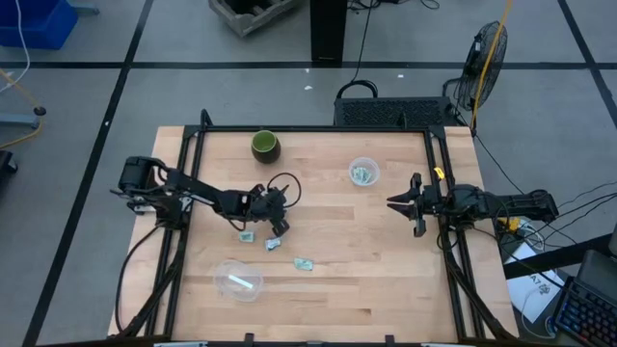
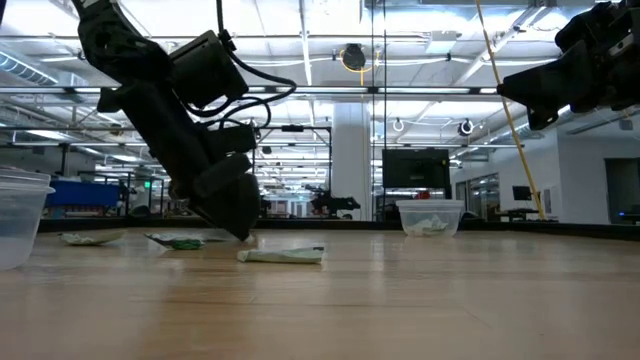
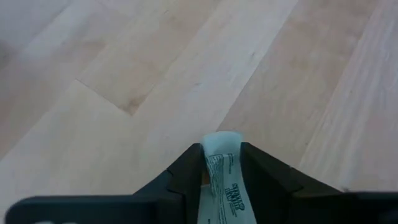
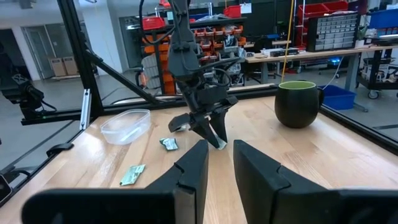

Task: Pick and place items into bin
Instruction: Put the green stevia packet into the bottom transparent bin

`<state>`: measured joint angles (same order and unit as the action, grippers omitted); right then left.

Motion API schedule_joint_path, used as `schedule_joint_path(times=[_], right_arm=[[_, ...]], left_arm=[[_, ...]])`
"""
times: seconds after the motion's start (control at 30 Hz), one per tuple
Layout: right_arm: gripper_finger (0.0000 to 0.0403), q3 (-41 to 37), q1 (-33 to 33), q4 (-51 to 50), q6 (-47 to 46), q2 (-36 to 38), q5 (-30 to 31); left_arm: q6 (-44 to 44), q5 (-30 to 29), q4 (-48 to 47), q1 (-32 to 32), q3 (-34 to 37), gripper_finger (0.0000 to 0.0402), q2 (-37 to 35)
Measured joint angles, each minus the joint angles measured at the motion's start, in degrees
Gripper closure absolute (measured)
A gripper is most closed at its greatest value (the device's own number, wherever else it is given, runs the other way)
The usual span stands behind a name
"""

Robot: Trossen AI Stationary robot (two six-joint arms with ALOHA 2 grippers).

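Observation:
My left gripper (image 1: 280, 227) (image 3: 222, 152) points down at the table's middle and is shut on a pale green-and-white packet (image 3: 221, 186). The right wrist view shows that gripper (image 4: 211, 134) low over the wood. Three more packets lie flat near it: one (image 1: 248, 236), a second (image 1: 274, 244) and a third (image 1: 304, 263). A wide clear bin (image 1: 237, 280) stands toward the near edge with a pale piece inside. My right gripper (image 1: 400, 204) (image 4: 221, 155) waits open at the table's right side, holding nothing. My left gripper pinches the packet between its two fingers, which come from above, slanting down. The packet lies lengthwise between them, and its rounded end (image 3: 222, 142) juts out past the fingertips (image 3: 186, 163). Whether that end touches the table, I cannot tell.
A dark green cup (image 1: 265, 146) stands near the far edge. A small clear cup (image 1: 363, 173) holding pale pieces sits right of the middle. A black cable loop (image 1: 284, 183) trails behind the left wrist. The black frame rails (image 1: 318, 129) border the table.

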<state>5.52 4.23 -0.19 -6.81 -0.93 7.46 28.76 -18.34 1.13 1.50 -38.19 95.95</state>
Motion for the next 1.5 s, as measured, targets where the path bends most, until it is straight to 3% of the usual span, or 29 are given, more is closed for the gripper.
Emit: schedule_joint_path(times=[0.6, 0.83, 0.97, 1.1, 1.27, 1.5], right_arm=[[0.0334, 0.0, 0.0, 0.0, 0.0, 0.0, 0.0], [0.0334, 0.0, 0.0, 0.0, 0.0, 0.0, 0.0], [0.0334, 0.0, 0.0, 0.0, 0.0, 0.0, 0.0], [0.0334, 0.0, 0.0, 0.0, 0.0, -0.1, 0.0], [0.0334, 0.0, 0.0, -0.1, 0.0, -0.2, 0.0], [0.0334, 0.1, 0.0, 0.0, 0.0, -0.3, 0.0]], left_arm=[[-4.6, 1.7, 2.1, 0.0, 0.1, 0.0394, -0.1], [-5.8, 1.6, 2.1, 0.0, 0.1, 0.0372, -0.1], [-6.2, 2.1, 1.5, 0.1, 0.2, 0.0383, -1.6], [-6.2, 6.6, -0.4, 0.1, 0.3, 0.0395, -5.0], [-1.8, 13.3, -3.9, 0.8, 0.2, 0.0377, -10.6], [4.5, 19.8, -7.3, 6.4, 0.1, 0.0396, -16.8]])
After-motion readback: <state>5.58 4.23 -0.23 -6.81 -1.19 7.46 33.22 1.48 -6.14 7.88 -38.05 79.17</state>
